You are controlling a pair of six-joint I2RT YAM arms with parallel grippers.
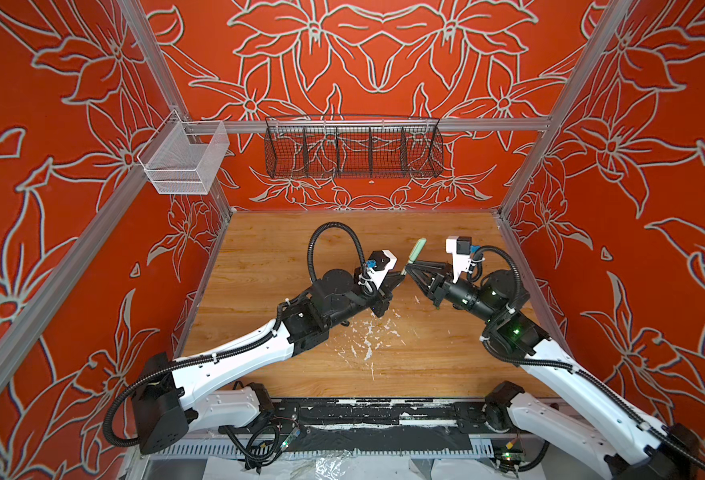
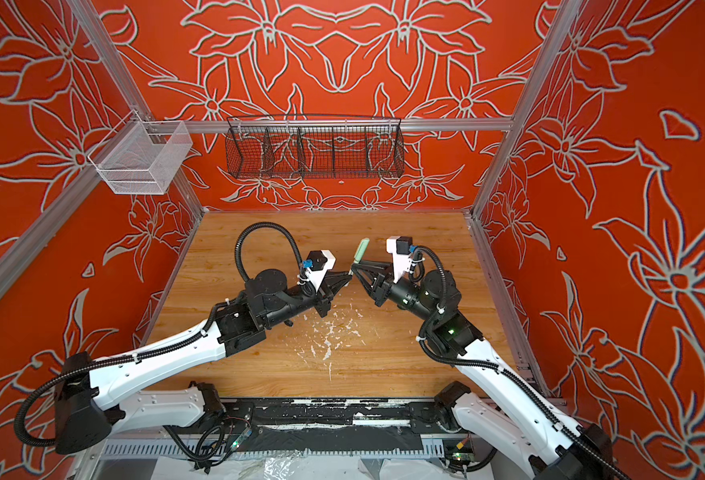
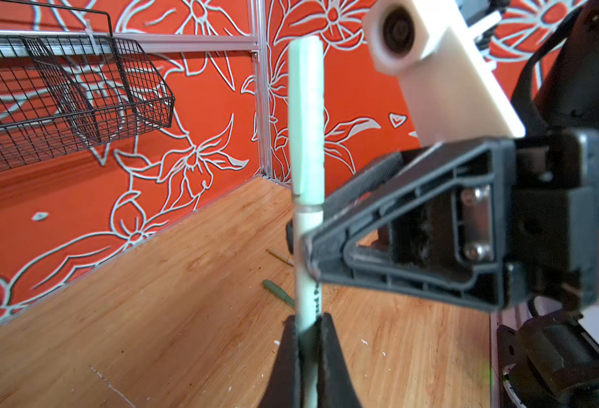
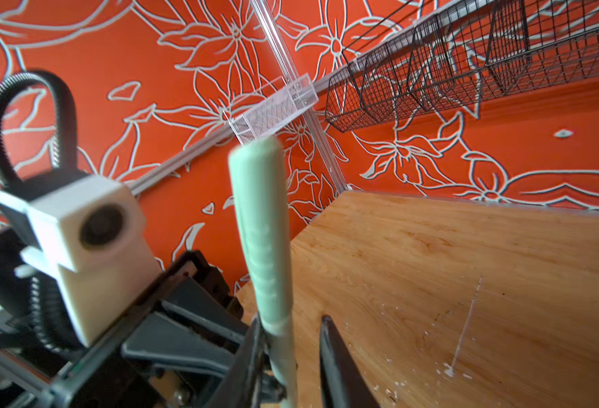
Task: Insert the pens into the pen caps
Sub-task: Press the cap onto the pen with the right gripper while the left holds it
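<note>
Aloft, arms angle inward (pen capped)

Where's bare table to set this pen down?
Free: table strip under the back wall, and left of the left arm. Crowded: centre, where left gripper and right gripper meet at the capped pen; green pen, tan pen lie near.

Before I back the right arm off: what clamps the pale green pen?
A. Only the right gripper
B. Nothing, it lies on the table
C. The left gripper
C: the left gripper is shut on the pale green pen; the right gripper stands with its jaws apart.
</note>
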